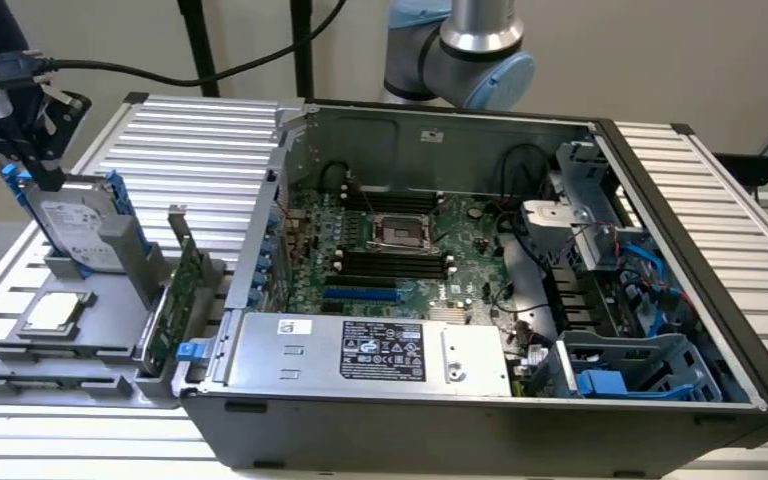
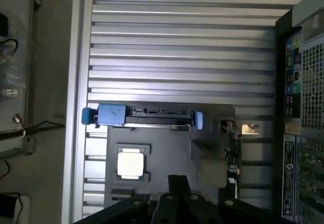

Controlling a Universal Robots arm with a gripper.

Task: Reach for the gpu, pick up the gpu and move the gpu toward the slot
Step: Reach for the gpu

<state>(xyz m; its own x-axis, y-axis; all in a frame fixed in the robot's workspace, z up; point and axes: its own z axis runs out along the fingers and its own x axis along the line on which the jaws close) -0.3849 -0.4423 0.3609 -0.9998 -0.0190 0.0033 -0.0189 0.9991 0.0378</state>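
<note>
**The tool hangs far from the case, and the gpu stands in its holder**

A big computer case (image 1: pixel 491 440) lies open on the metal table (image 1: pixel 197 140). I can look right down into it and see the green motherboard (image 1: pixel 411 250) on its floor.

Just beside the case, on the exterior view's left, sits a gray holder (image 1: pixel 37 385). It touches the case wall, or nearly does. Three things are in it.

The gpu (image 1: pixel 187 285) is the one nearest the case. It stands up on its edge in a groove of the holder. It is a thin green card, and its silver bracket runs along the end that faces the back of the table. Nothing touches it.

Farther from the case a small square chip (image 1: pixel 53 312) lies flat. Behind the chip a hard drive (image 1: pixel 75 232) with blue rails stands up and leans back a little.

The tool (image 1: pixel 37 172) hangs just above the top of the hard drive, well apart from the case. The gpu stands between it and the case. I cannot tell if the tool is wide or narrow. I see nothing in it.

The gray arm (image 1: pixel 478 60) rises behind the case.
</note>
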